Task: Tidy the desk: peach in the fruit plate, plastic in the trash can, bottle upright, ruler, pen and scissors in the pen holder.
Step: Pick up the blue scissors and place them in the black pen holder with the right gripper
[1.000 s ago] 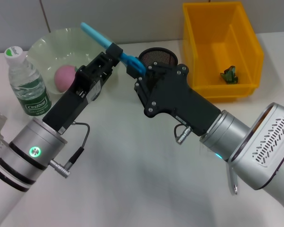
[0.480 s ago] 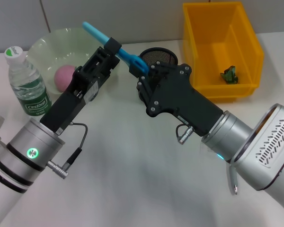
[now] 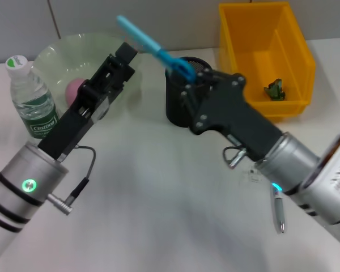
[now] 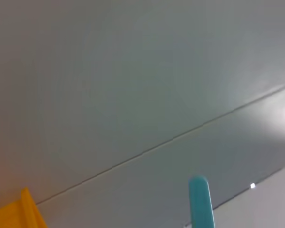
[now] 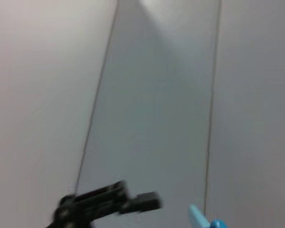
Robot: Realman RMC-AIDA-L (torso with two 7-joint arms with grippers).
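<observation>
Right claw (image 3: 187, 76) gripping blue scissors (image 3: 153, 48)

The peach (image 3: 75, 89) sits in the fruit plate (image 3: 56, 54), bottle (image 3: 29, 97) left, pen holder (image 3: 178, 96) apparently right.

trash can (image 3: 297, 54): glossy plastic | pen holder (image 3: 175, 96): black mesh | fruit plate (image 3: 56, 56): translucent, smooth

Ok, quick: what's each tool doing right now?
Left tool: open.
Right tool: holding the blue scissors.
</observation>
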